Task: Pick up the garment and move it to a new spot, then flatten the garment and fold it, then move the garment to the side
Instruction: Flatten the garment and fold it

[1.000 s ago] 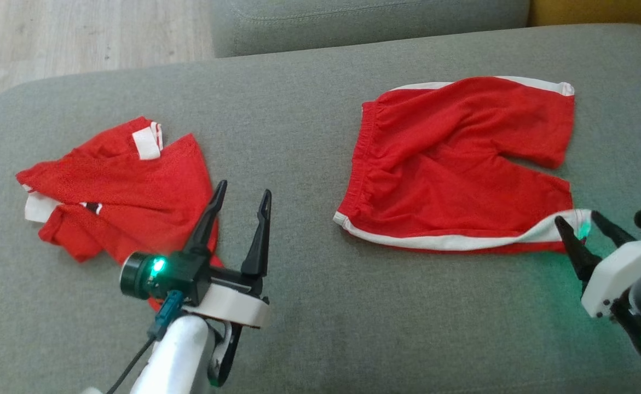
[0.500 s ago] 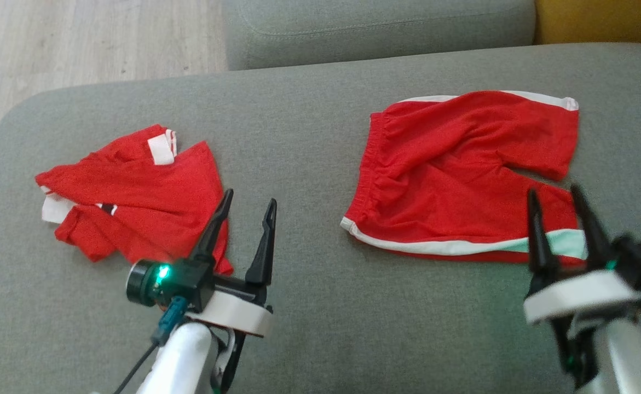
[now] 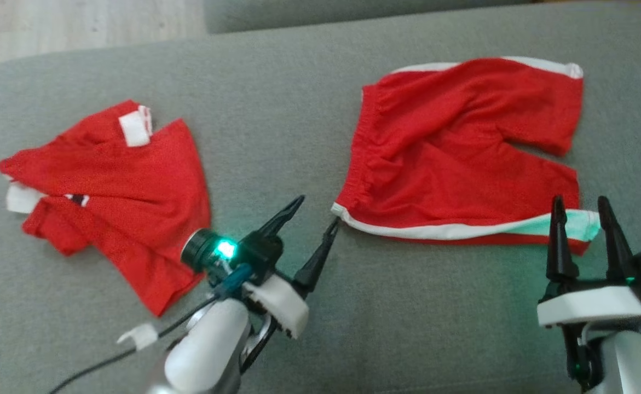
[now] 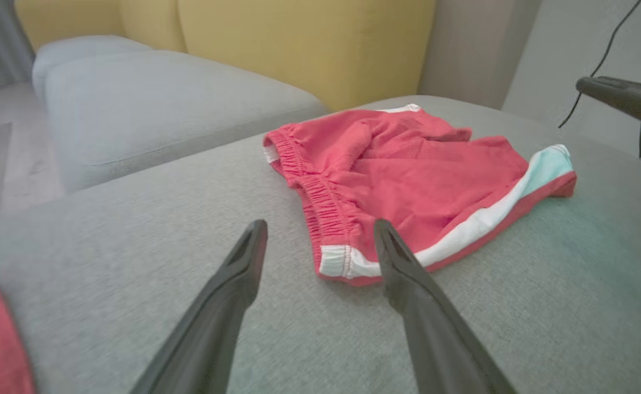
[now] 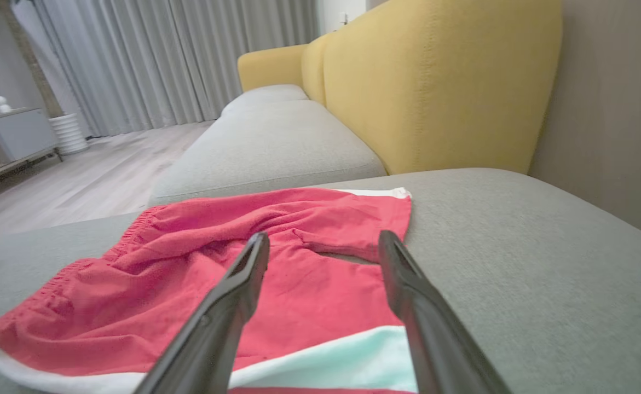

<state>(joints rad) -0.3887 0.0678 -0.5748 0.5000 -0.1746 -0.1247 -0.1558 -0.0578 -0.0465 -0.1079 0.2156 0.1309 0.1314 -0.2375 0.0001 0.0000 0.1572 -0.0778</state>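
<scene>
Item: red shorts (image 3: 462, 158), the garment judged to be in hand, lying opened out on the grey sofa seat (image 3: 276, 109), toward the robot's right side of it; waistband (image 3: 359, 153) to the left, both legs to the right, white stripe (image 3: 435, 232) running along the near edge. Condition: spread in a single layer and roughly flat, with creases bunched beside the waistband and across the crotch; no fold made. Companion item: red shirt (image 3: 107, 180), loosely heaped, well apart on the left of the same seat. Left tool (image 3: 317, 210): fingers spread wide, empty, tips just beside the near waistband corner and aimed at it. Right tool (image 3: 581, 201): fingers spread wide, empty, tips at the near leg's hem where the stripe ends; whether they touch the cloth cannot be told. Progress, as judged: placement on an open spot looks done and flattening is largely done but not finished. Outstanding: smoothing the remaining creases, folding the shorts, then shifting the folded piece to the side. Both tools appear set at the near corners for that next handling
</scene>
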